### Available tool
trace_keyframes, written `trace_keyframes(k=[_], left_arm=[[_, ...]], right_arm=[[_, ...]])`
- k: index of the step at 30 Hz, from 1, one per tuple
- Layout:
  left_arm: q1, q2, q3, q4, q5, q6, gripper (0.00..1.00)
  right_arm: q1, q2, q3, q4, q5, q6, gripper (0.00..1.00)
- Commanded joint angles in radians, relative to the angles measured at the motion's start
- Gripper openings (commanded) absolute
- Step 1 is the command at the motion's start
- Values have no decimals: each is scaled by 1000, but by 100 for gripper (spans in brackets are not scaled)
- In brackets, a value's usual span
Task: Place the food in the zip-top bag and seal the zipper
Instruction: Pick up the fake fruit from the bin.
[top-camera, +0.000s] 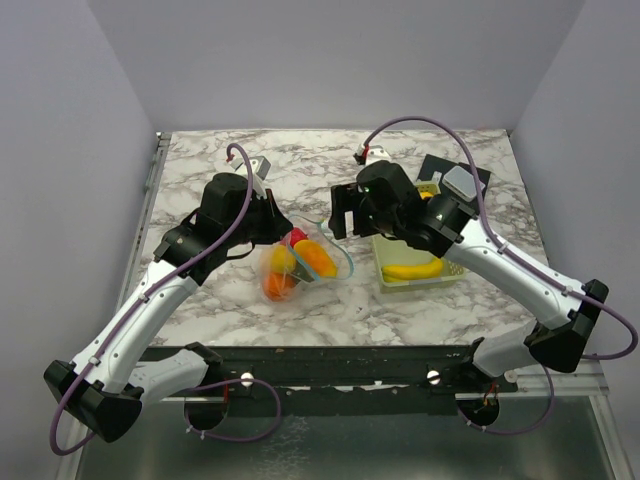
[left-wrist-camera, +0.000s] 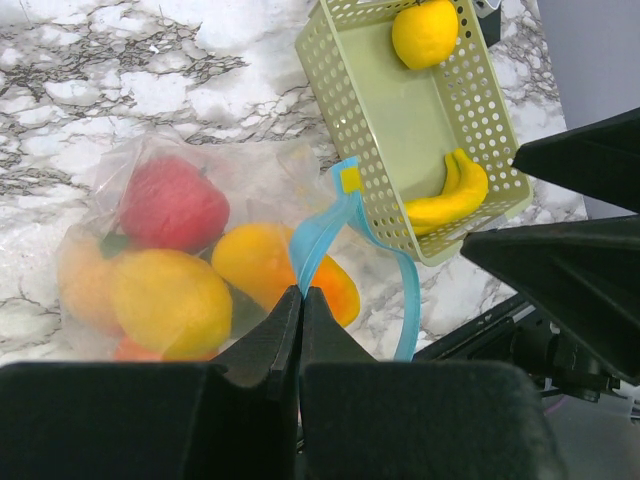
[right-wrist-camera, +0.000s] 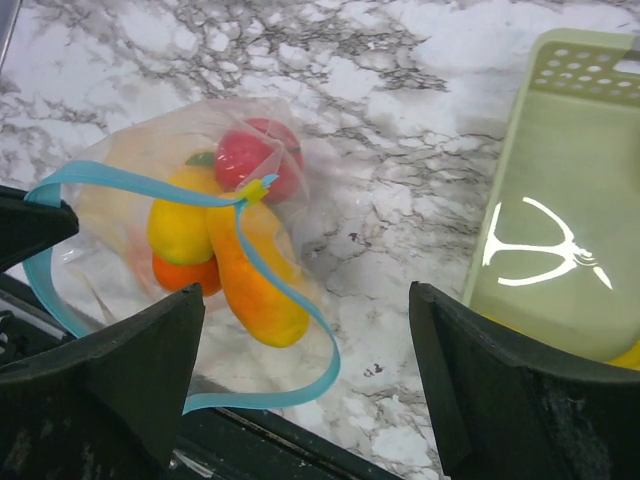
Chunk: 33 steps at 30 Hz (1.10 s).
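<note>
We see clear floppy zip-top bag (top-camera: 300, 262) beside pale green perforated basket (left-wrist-camera: 322, 72), part-filled; yellow toy banana (left-wrist-camera: 450, 195), yellow round fruit (left-wrist-camera: 425, 32) lie in basket (two to go). Unsealed: light blue zipper (right-wrist-camera: 130, 180), left gripper (left-wrist-camera: 301, 305) pinching it; right gripper (right-wrist-camera: 303, 300) spread, empty.

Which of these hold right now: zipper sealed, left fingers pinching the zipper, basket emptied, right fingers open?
Zipper sealed: false; the strip gapes in an open loop.
Left fingers pinch the zipper: true.
Basket emptied: false; a banana and a yellow round fruit lie in it.
Right fingers open, holding nothing: true.
</note>
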Motion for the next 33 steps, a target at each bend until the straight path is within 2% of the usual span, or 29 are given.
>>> trace_keyframes(k=[1, 8, 22, 33], left_arm=[[2, -7, 27, 8, 19, 4, 0], [2, -17, 18, 7, 21, -1, 0], [2, -20, 31, -9, 9, 11, 0], [2, -15, 33, -11, 3, 20, 0]], right_arm=[[1, -32, 11, -69, 153, -2, 88], [-53, -19, -6, -115, 273, -31, 89], [-263, 64, -79, -63, 360, -147, 92], [-418, 207, -80, 2, 327, -192, 100]])
